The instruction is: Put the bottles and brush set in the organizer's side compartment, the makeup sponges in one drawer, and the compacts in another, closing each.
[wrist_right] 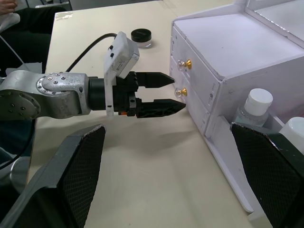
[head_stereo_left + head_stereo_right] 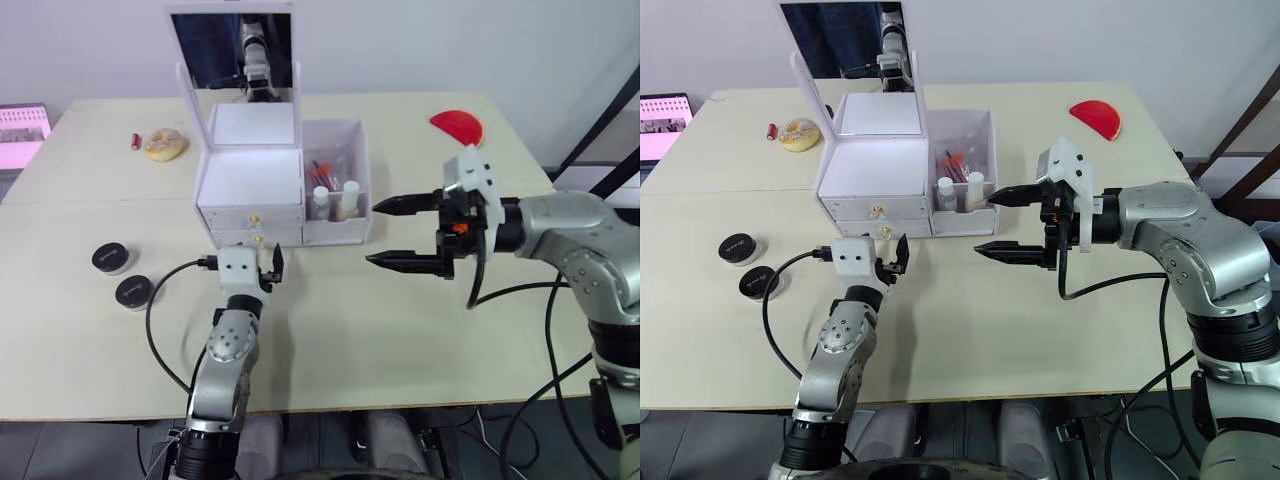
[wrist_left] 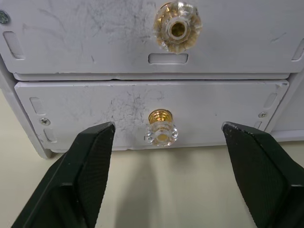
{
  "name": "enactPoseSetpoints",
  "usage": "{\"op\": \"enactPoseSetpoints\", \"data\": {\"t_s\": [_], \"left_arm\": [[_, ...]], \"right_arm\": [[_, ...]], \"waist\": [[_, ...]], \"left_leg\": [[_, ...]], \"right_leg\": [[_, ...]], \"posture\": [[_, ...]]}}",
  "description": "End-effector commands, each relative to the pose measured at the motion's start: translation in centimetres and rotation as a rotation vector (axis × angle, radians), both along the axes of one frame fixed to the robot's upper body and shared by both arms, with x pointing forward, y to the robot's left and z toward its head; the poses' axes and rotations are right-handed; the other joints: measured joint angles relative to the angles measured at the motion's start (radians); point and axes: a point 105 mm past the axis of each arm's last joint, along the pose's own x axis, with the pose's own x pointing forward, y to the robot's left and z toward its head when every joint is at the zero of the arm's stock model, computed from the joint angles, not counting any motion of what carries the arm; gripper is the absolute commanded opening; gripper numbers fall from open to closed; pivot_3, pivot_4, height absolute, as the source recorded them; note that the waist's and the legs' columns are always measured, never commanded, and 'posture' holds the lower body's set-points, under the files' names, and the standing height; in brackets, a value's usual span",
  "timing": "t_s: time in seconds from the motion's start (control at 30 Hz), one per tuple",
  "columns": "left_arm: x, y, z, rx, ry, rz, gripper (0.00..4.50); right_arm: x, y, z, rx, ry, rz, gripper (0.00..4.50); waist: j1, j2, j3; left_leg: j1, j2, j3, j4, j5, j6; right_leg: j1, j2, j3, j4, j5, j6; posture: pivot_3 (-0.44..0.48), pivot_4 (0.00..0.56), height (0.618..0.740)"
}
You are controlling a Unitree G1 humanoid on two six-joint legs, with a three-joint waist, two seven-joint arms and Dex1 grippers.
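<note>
The white organizer point(image 2: 250, 180) stands mid-table with its mirror lid up. Both drawers are shut; the upper knob point(image 3: 177, 26) sits above the lower knob point(image 3: 161, 133). My left gripper point(image 3: 168, 126) is open, its fingers on either side of the lower knob without touching it. The side compartment point(image 2: 358, 228) holds two white-capped bottles point(image 2: 322, 200) and the reddish brush set point(image 2: 322, 172). Just right of that compartment hovers my right gripper point(image 2: 372, 234), open and holding nothing. Two black round compacts point(image 2: 111, 258) point(image 2: 133, 292) lie on the table to the left.
A beige ring-shaped item point(image 2: 163, 145) and a small red stick point(image 2: 133, 141) lie at the back left. A red half-round item point(image 2: 457, 127) lies at the back right. A pink-screened device point(image 2: 22, 132) sits at the far left edge.
</note>
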Motion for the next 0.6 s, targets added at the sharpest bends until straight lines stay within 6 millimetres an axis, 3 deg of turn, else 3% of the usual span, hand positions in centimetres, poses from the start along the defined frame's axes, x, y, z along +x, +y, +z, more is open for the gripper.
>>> {"op": "enactPoseSetpoints", "data": {"t_s": [0.03, 0.27, 0.37, 0.53, 0.6], "left_arm": [[0.28, 0.04, 0.71, 0.0, -0.025, 0.001, 3.75], [0.69, -0.51, 0.85, -0.012, -0.031, -0.022, 3.75], [0.65, -0.38, 0.91, -0.016, -0.035, -0.021, 3.02], [0.65, -0.36, 1.04, -0.019, -0.043, -0.021, 0.47], [0.67, -0.33, 1.06, -0.019, -0.044, -0.02, 0.26]], "right_arm": [[-0.4, 0.17, 0.86, 0.009, -0.042, 0.011, 4.5], [-0.47, 0.1, 0.93, 0.008, -0.046, 0.003, 4.5], [-0.5, 0.11, 1.0, 0.011, -0.048, 0.002, 4.5], [-0.48, 0.06, 0.97, 0.01, -0.049, -0.002, 4.5], [-0.45, 0.05, 0.95, 0.01, -0.049, -0.003, 4.5]], "waist": [[0.0, 0.0, 0.0], [0.0, 0.0, 0.0], [0.0, 0.0, 0.0], [0.001, 0.0, 0.0], [0.0, 0.0, 0.0]], "left_leg": [[0.0, 0.0, 0.0, 0.0, 0.0, 0.0], [0.0, 0.0, 0.0, 0.0, 0.0, 0.0], [0.0, 0.0, 0.0, 0.0, 0.0, 0.0], [0.0, 0.0, 0.0, 0.0, 0.0, 0.0], [0.0, 0.0, 0.0, 0.0, 0.0, 0.0]], "right_leg": [[0.0, 0.0, 0.0, 0.0, 0.0, 0.0], [0.0, 0.0, 0.0, 0.0, 0.0, 0.0], [0.0, 0.0, 0.0, 0.0, 0.0, 0.0], [0.0, 0.0, 0.0, 0.0, 0.0, 0.0], [0.0, 0.0, 0.0, 0.0, 0.0, 0.0]], "posture": [[0.0, 0.15, 0.739], [0.0, 0.15, 0.739], [0.0, 0.15, 0.739], [0.0, 0.15, 0.739], [0.0, 0.15, 0.739]]}}
